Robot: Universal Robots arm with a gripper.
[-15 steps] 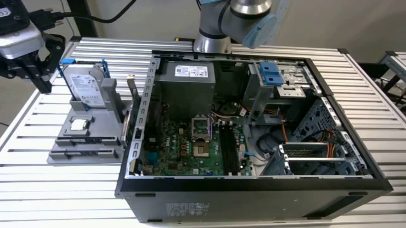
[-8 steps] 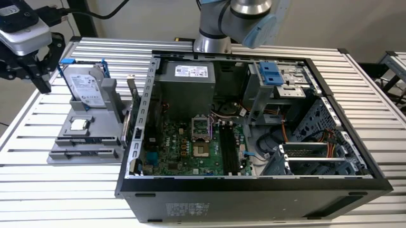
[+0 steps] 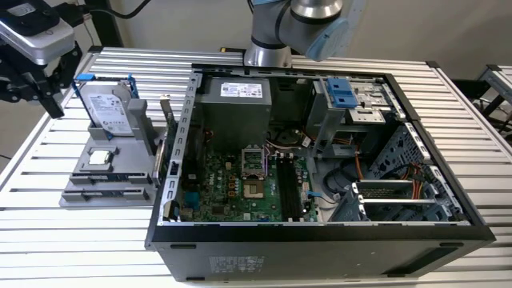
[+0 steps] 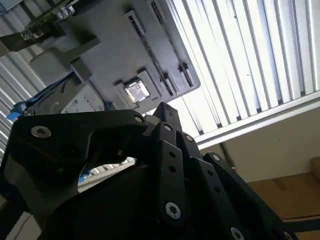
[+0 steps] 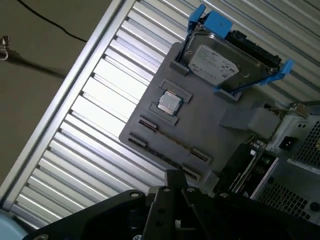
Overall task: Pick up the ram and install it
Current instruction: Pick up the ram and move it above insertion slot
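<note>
The gripper (image 5: 174, 179), its state not to be told, is held near the grey holder (image 5: 215, 130), where the ram (image 5: 172, 141), processor chip (image 5: 169, 102) and hard drive (image 5: 215, 62) are kept. The motherboard (image 3: 232, 186) is shown inside the open case (image 3: 320, 252) in the exterior view.

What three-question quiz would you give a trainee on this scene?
1. True or false: the hard drive stands upright in the gray holder, outside the open computer case.
2. Pick one. In the exterior view, the gripper is:
A. over the motherboard
B. at the exterior view's left, near the hard drive
C. down inside the drive cage
3. Fill in: the small square silver processor chip sits in a recess of the gray ____.

Key: 1 true; 2 B; 3 holder.
</note>
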